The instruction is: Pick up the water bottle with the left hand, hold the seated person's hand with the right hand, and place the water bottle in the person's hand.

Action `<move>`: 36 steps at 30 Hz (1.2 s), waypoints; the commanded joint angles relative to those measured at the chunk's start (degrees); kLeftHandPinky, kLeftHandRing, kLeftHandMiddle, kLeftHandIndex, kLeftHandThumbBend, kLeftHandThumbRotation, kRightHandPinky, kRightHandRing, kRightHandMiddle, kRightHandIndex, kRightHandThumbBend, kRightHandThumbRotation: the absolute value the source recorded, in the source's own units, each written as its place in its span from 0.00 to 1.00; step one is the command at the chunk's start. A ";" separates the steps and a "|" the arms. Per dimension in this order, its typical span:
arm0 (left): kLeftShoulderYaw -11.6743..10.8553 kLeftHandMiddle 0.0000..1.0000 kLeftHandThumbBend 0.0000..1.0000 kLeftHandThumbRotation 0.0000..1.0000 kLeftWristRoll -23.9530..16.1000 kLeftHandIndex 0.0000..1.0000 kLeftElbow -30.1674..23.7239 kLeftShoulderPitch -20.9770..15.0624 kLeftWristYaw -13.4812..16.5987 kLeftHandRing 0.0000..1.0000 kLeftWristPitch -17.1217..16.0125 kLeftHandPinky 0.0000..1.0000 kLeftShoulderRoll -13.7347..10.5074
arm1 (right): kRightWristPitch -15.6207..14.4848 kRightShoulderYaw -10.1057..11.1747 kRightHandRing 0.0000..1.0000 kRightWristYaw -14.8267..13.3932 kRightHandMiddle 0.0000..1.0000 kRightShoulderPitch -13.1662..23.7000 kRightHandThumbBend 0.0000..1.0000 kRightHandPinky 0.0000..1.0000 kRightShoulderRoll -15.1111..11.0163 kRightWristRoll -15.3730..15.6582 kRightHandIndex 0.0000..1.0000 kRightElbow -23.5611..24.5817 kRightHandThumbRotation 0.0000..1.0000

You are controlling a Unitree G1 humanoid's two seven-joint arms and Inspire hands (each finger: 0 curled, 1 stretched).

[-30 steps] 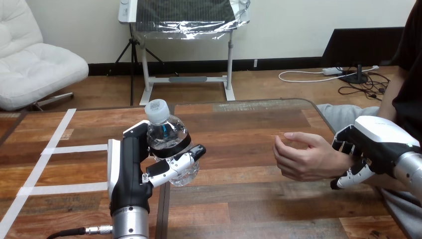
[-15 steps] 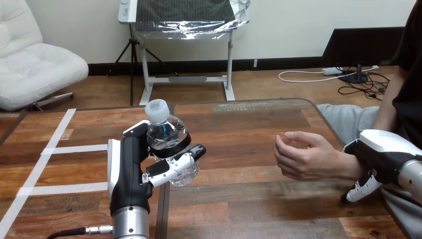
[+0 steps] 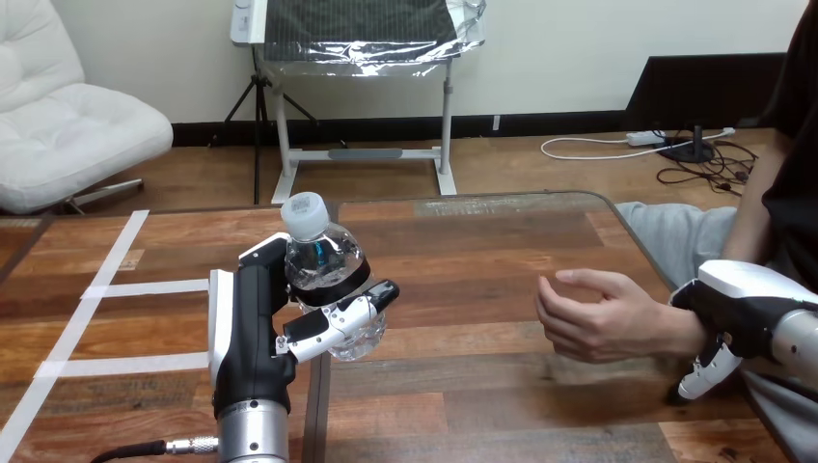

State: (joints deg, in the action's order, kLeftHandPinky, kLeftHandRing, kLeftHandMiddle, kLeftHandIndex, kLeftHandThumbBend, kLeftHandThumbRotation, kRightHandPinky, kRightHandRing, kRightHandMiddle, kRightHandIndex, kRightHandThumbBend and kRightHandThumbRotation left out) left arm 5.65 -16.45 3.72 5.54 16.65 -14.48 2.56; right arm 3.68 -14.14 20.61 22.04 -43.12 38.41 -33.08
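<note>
A clear plastic water bottle (image 3: pixel 326 275), white-capped and dark-banded, stands upright left of centre, the left hand (image 3: pixel 253 328) curled round it and hiding part of its base. At right, the person's hand (image 3: pixel 603 318) hovers loosely cupped. The right hand (image 3: pixel 738 299) sits at its wrist, grip impossible to tell. A tape-striped plank bench (image 3: pixel 482 241) lies beneath.

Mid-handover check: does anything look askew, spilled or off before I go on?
Nothing is spilled or damaged: the water bottle is capped and nearly upright in the left hand. One oddity: the right hand sits at the person's wrist, not on the person's hand, which waits cupped over the table.
</note>
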 commanded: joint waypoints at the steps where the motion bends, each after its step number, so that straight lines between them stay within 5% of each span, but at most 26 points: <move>1: -0.15 0.45 0.72 0.00 -0.54 0.43 -2.18 -3.90 0.48 0.41 -0.87 0.37 0.24 | 0.25 -1.39 0.54 -0.55 0.60 3.76 0.78 0.47 0.43 0.39 0.61 -2.68 0.00; 36: -0.21 0.45 0.71 0.00 -1.13 0.44 -3.60 -3.26 0.78 0.42 0.22 0.37 0.30 | 1.60 -2.17 0.38 -5.70 0.49 4.38 0.70 0.28 1.93 -0.92 0.51 -5.50 0.00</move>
State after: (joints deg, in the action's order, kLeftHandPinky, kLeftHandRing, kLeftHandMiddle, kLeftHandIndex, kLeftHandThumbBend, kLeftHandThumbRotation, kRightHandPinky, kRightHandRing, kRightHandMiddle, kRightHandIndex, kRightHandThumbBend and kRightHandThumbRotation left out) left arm 5.63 -16.71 3.68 5.54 16.84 -14.06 2.57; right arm 4.91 -15.89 15.88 23.51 -42.60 38.06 -37.82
